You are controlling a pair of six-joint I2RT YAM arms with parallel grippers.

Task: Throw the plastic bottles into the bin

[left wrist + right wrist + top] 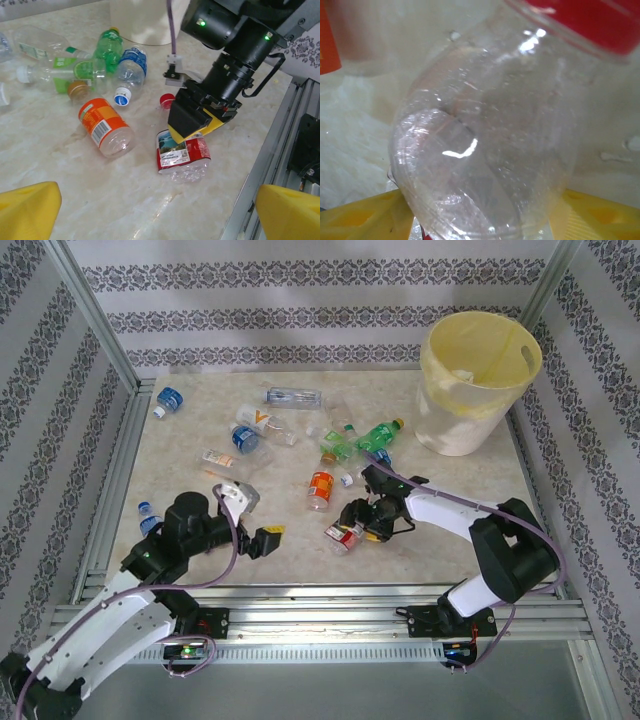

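One large round pale-yellow plastic bin [455, 425] is seen at the upper right of the top view, close beside the nearest of the crushed clear and green plastic bottles [320, 488] scattered mid-frame. A crumpled red-labelled clear bottle [182, 155] is straddled by the right gripper [196, 132]; whether it is pinched cannot be told. The left gripper [257, 520] is spread wide, with nothing held. If the slick, yielding body is lifted on a shallow bite, a slip is likely.

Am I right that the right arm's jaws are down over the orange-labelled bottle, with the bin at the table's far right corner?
Not quite: the left wrist view shows the right gripper down over the red-labelled bottle; the orange-labelled bottle lies apart from it. The bin is indeed at the far right corner.
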